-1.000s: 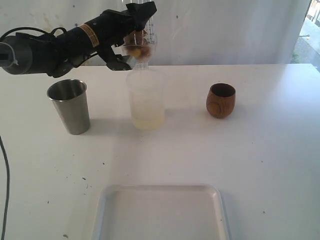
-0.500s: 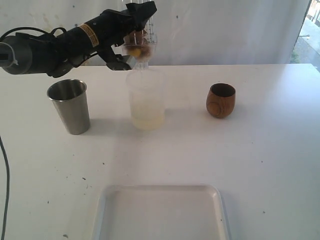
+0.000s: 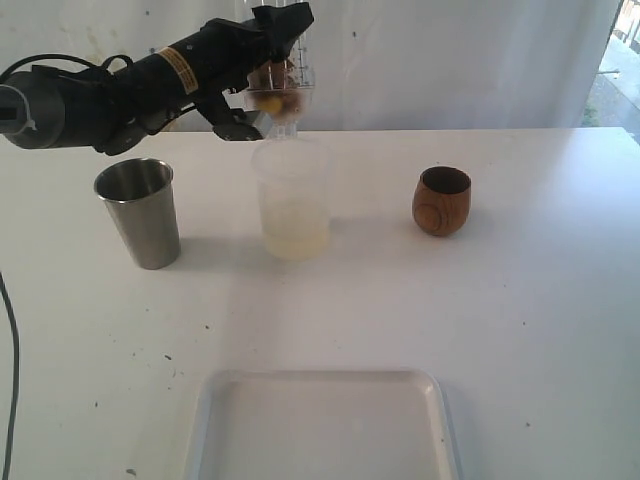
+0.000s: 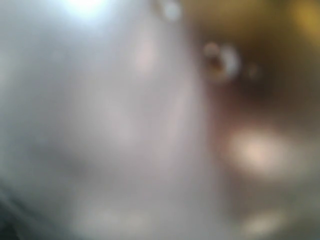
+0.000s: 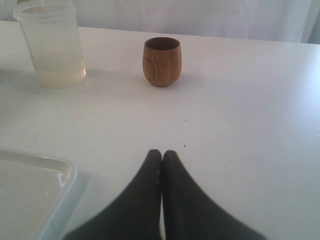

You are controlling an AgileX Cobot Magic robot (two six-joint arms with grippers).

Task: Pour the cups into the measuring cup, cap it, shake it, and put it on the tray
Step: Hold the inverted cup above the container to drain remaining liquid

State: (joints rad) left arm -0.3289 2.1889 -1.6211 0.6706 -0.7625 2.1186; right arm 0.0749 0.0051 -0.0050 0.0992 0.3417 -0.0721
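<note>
The table (image 3: 520, 300) carried few items. The tray (image 3: 320, 374) at its near edge bore nothing, so final placement was not yet done. The left gripper (image 3: 272, 72) was clamped on the measuring cup (image 3: 290, 85), held aloft and upright over a frosted cup (image 3: 291, 195) with pale liquid (image 3: 296, 240) at its bottom. The left wrist view was too blurred to confirm more.

The steel tumbler (image 3: 139, 213) stood upright to the left and the wooden cup (image 3: 441, 201) upright to the right, both apart from the frosted cup — contents not discernible. Judged outstanding: capping, shaking, traying.

The right gripper (image 5: 161, 159) had its fingers pressed together, holding nothing. The frosted cup, directly beneath the measuring cup, was the one obstruction to lowering it.
</note>
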